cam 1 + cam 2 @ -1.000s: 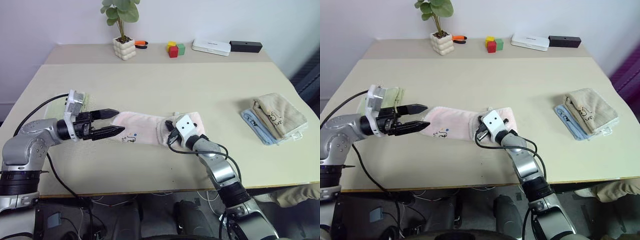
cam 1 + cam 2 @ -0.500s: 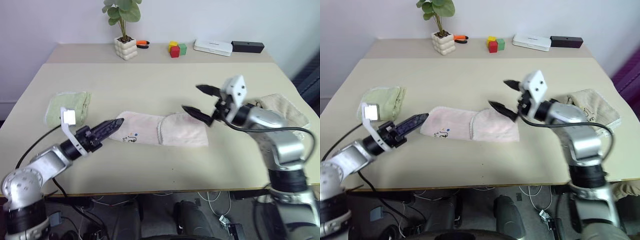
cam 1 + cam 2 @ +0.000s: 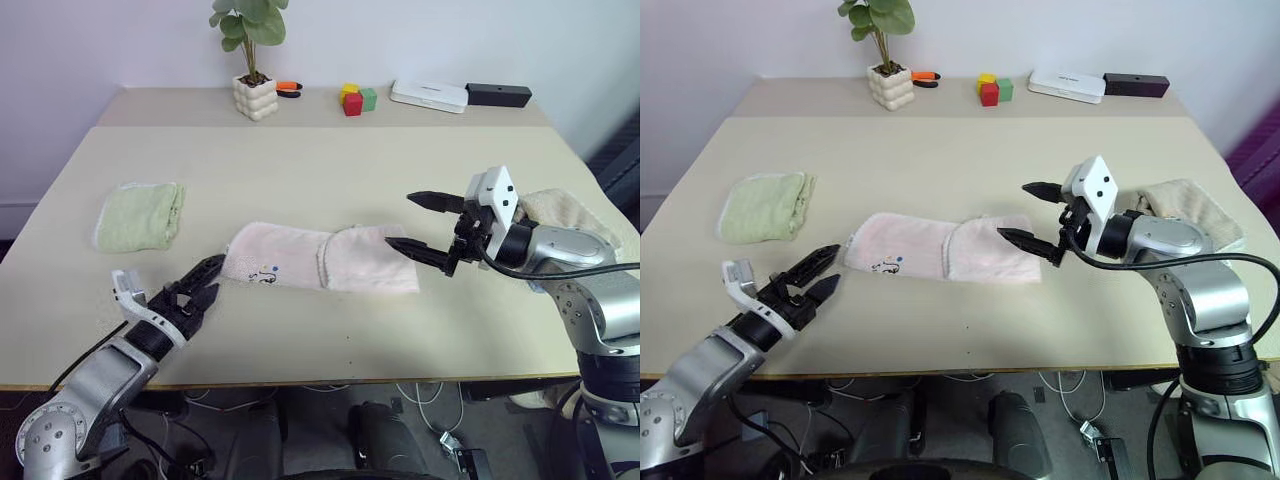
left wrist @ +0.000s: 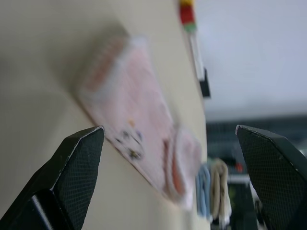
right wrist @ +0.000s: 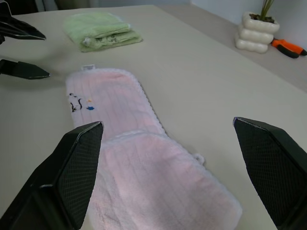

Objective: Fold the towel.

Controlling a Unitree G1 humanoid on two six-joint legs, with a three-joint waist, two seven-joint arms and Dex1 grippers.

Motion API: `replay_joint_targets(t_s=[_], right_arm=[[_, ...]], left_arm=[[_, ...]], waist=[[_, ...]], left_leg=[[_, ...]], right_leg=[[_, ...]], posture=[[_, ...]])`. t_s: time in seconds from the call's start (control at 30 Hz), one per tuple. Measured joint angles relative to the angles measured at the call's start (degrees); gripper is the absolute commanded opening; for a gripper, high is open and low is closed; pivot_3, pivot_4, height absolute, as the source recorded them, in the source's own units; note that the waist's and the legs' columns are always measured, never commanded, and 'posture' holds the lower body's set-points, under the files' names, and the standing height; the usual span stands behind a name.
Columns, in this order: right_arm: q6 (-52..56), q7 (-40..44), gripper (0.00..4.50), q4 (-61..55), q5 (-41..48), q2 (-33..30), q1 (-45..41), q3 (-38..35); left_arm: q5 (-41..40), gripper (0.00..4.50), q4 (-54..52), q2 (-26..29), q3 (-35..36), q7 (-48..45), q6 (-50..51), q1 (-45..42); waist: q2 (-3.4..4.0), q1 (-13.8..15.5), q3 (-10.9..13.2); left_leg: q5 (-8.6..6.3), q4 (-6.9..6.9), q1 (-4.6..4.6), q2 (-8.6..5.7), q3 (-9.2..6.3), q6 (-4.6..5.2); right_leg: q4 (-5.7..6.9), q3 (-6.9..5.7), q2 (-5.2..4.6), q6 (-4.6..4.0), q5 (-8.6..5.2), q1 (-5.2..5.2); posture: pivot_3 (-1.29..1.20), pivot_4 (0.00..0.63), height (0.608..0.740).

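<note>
- Since a second ago, the right gripper [image 3: 426,224] has let go of the towel [image 3: 322,258], risen off it and swung out to the right; its fingers now stand wide apart above the towel's right end, touching nothing.
- Meanwhile the left gripper [image 3: 203,282] has dropped and drawn back toward the near table edge; its fingers are spread, empty, with the tips just short of the towel's left end.
- Pale pink, the towel lies flat along the middle of the table [image 3: 330,160], its right end folded over onto itself so that a scalloped edge crosses it partway along.
- Its small dark embroidered mark [image 3: 264,274] faces up near the left end, and a white tag [image 5: 87,67] sticks out at that end's edge.
- Well to the left lies a folded green towel [image 3: 141,213]; a beige folded towel [image 3: 570,213] shows behind the right arm.
- At the back stand a potted plant [image 3: 249,60], coloured blocks [image 3: 354,99], a white box [image 3: 429,95] and a black box [image 3: 498,95].
</note>
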Motion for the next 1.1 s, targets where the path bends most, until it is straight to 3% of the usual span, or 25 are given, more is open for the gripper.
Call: replay_joint_targets(t_s=[0.23,0.57,0.67,0.9,1.1], right_arm=[[-0.9,-0.9,4.42,0.0,-1.4,0.0,0.0,0.0],[-1.6,-2.4,4.42,0.0,-2.7,0.0,0.2,0.1],[-2.0,-2.6,4.50,0.0,-3.2,0.0,0.2,0.1],[-2.0,-3.4,4.50,0.0,-3.8,0.0,0.2,0.1],[-2.1,-3.4,4.50,-0.1,-4.4,-0.9,2.2,0.0]], left_arm=[[-2.1,4.50,2.6,-2.1,-3.4,2.3,-2.3,-1.3],[1.9,4.50,10.0,1.2,-6.1,0.2,-0.6,-8.4],[4.2,3.74,13.5,2.3,-7.0,-1.5,1.0,-11.6],[7.3,0.14,17.6,0.7,-7.0,-2.7,2.2,-14.5],[8.8,0.06,17.5,1.2,-6.5,-4.4,3.6,-15.5]], waist=[[0.00,-0.1,0.0],[0.01,0.0,0.0],[0.06,-0.1,0.0],[0.15,0.0,-0.1],[0.20,0.1,-0.1]], left_leg=[[-0.01,0.00,-0.01,-0.02,0.05,0.00],[-0.01,-0.01,-0.01,-0.04,0.04,0.00],[-0.01,-0.02,0.00,-0.05,0.08,-0.01],[-0.01,-0.12,0.00,-0.09,0.07,-0.01],[-0.01,-0.13,-0.01,-0.17,0.05,-0.01]], right_leg=[[-0.07,0.03,-0.03,-0.03,0.02,-0.01],[-0.08,0.02,-0.03,-0.04,0.02,-0.02],[-0.14,0.03,-0.06,-0.06,0.04,0.00],[-0.26,0.00,-0.13,-0.05,0.04,0.04],[-0.31,-0.04,-0.23,-0.07,0.05,0.07]], posture=[[0.00,0.150,0.740],[0.00,0.150,0.740],[0.00,0.150,0.740],[0.00,0.150,0.740],[0.00,0.150,0.740]])
